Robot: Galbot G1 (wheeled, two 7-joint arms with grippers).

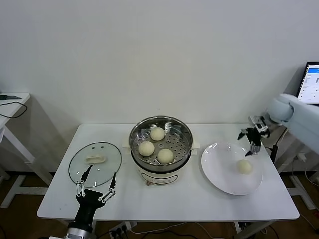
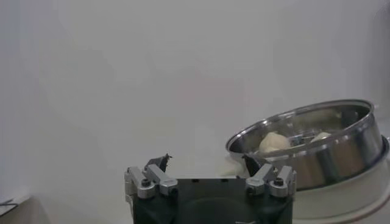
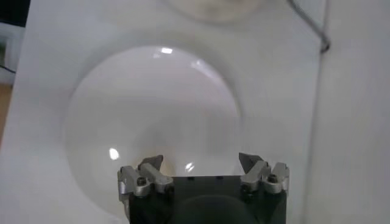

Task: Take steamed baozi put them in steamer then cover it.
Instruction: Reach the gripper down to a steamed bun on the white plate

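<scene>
The steel steamer (image 1: 160,130) stands mid-table on its white base and holds three baozi (image 1: 157,133) (image 1: 146,148) (image 1: 165,156) on the perforated tray. A fourth baozi (image 1: 244,167) lies on the white plate (image 1: 222,174) to the right. My right gripper (image 1: 247,144) hangs open and empty just above that baozi, toward the plate's far edge. In the right wrist view the open gripper (image 3: 201,161) is over the plate (image 3: 152,109) and the baozi shows only partly behind the left finger. My left gripper (image 1: 102,172) is open and empty at the front left. The left wrist view shows the gripper (image 2: 207,163) and the steamer (image 2: 329,152).
The clear glass lid (image 1: 94,158) with a cream handle lies flat on the table left of the steamer, just beyond my left gripper. A screen (image 1: 311,82) stands off the table at the far right. A side table (image 1: 10,102) stands at the far left.
</scene>
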